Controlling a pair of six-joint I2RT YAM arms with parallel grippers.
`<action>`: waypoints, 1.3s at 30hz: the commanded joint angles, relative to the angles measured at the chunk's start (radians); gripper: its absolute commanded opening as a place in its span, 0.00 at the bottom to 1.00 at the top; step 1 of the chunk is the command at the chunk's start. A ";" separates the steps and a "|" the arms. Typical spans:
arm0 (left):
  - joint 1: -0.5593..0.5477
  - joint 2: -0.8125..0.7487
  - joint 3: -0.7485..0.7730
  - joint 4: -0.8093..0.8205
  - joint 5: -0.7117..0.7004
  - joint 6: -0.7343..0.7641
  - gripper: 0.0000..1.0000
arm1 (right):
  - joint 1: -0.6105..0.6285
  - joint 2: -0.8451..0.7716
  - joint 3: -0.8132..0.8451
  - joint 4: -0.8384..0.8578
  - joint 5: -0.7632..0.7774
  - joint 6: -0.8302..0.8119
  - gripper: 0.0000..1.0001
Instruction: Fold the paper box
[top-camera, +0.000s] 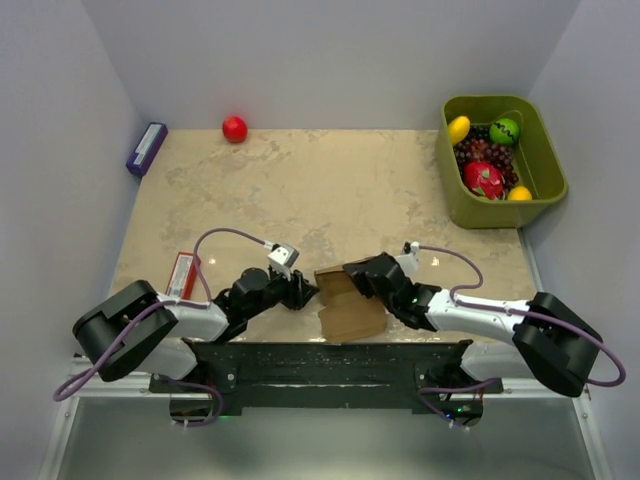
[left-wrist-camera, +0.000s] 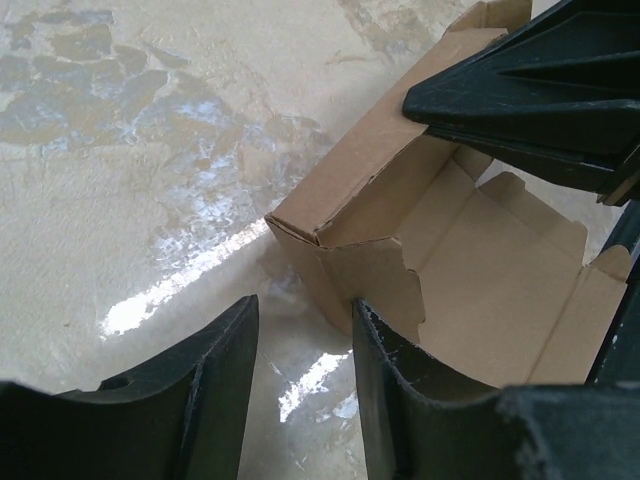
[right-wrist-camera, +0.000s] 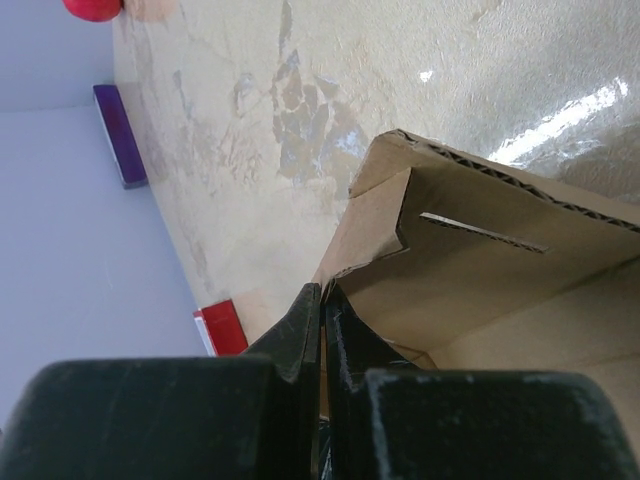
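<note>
The paper box (left-wrist-camera: 480, 260) is plain brown cardboard, matt and unprinted; its cut edge shows fine corrugation in the right wrist view. The table (left-wrist-camera: 140, 150) has a smooth, glossy top with beige stone-like mottling that throws white glare. The left gripper (left-wrist-camera: 302, 308) has fingers (left-wrist-camera: 200, 400) of matt black plastic, scuffed pale along their edges, and the right gripper (right-wrist-camera: 321, 295) looks the same. At the table's far right corner, the green bin (top-camera: 485, 213) is probably smooth plastic, faintly shiny.
</note>
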 joint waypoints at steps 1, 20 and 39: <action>-0.031 0.024 -0.004 0.123 -0.021 -0.012 0.47 | 0.004 -0.033 -0.036 0.049 0.023 -0.053 0.00; -0.034 -0.065 0.000 0.048 -0.185 0.056 0.42 | 0.004 0.076 -0.082 0.598 -0.054 -0.285 0.00; -0.018 0.047 0.016 0.121 -0.202 0.140 0.39 | 0.004 0.220 -0.175 0.793 -0.089 -0.366 0.00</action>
